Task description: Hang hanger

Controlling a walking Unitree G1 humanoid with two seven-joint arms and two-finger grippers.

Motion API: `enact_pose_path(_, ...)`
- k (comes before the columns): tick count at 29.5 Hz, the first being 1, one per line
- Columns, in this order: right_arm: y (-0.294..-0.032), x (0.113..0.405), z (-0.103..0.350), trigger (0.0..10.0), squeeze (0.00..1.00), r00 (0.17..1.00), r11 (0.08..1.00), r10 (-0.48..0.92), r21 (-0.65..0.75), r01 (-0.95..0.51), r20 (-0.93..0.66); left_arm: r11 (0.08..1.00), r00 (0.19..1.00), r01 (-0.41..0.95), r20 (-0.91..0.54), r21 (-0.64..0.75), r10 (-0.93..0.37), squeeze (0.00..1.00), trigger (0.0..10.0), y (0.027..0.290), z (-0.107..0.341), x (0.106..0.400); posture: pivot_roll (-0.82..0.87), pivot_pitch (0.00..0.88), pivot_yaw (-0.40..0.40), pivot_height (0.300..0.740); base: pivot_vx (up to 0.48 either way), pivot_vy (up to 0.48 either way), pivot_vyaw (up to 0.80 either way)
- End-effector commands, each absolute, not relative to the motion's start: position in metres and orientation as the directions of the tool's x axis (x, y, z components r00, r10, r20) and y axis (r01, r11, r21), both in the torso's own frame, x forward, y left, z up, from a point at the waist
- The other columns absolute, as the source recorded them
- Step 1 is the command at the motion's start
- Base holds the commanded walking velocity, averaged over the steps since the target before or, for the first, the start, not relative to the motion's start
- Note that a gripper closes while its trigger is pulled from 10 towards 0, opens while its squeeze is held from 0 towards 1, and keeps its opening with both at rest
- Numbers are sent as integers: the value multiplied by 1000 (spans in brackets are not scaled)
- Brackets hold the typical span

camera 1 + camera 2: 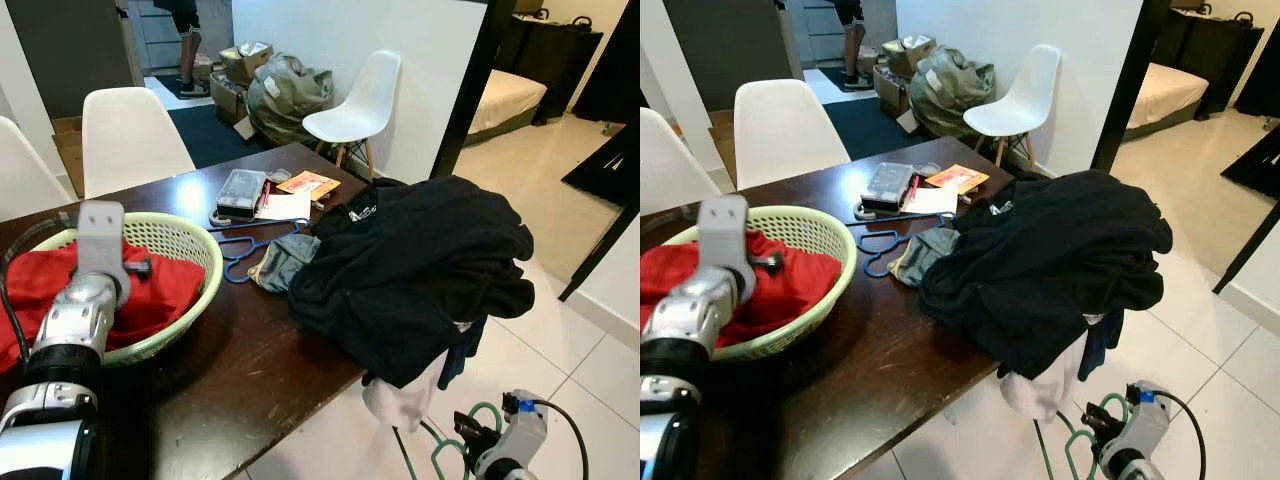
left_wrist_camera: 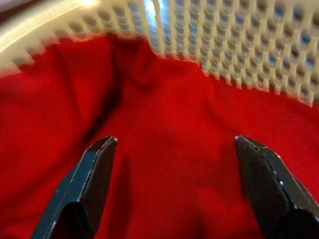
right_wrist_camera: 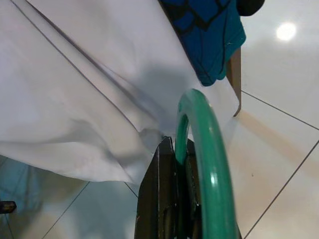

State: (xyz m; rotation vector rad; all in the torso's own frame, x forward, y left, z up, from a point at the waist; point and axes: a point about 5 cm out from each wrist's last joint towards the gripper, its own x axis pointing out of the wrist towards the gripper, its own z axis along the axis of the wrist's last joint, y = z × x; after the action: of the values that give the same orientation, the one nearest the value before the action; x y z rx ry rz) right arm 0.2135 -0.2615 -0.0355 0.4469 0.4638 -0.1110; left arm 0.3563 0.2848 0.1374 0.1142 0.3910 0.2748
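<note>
**Green hanger in the grip, no rail in sight**

The right gripper (image 3: 174,199) sits low beside the table edge, its fingers pinched tight on the green hanger (image 3: 209,164), white cloth (image 3: 75,99) draped just above it. The carrying step looks underway; next the red garment needs lifting out of the basket with the left gripper. The left gripper (image 2: 179,179) hovers spread wide over the red garment (image 2: 169,129) in the basket (image 1: 190,240). A blue hanger (image 1: 240,255) lies on the dark wooden table (image 1: 230,370); beyond, white chairs (image 1: 355,100) and pale floor tiles (image 1: 590,360).
</note>
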Motion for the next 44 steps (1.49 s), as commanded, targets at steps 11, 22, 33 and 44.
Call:
enact_pose_path(11, -269, 207, -35, 10000, 0, 895, 897, -25, 385, 216, -445, 980, 809, -120, -555, 161, 190, 0, 10000, 277, 113, 352, -14, 0, -39, 740, 0, 0, 0)
enact_pose_path(22, -269, 206, -36, 10000, 0, 896, 897, -26, 384, 216, -443, 982, 801, -126, -570, 141, 185, 0, 0, 286, 111, 346, -17, 0, -39, 740, 0, 0, 0)
enact_pose_path(33, -267, 208, -36, 10000, 0, 894, 896, -26, 386, 219, -447, 972, 971, -210, -97, 104, 220, 0, 0, 297, 210, 373, -8, 0, -42, 740, 0, 0, 0)
enact_pose_path(44, -266, 210, -35, 10000, 0, 893, 896, -24, 386, 219, -450, 998, 919, -64, 390, -10, 63, 0, 0, 268, 324, 369, -6, 0, -42, 740, 0, 0, 0)
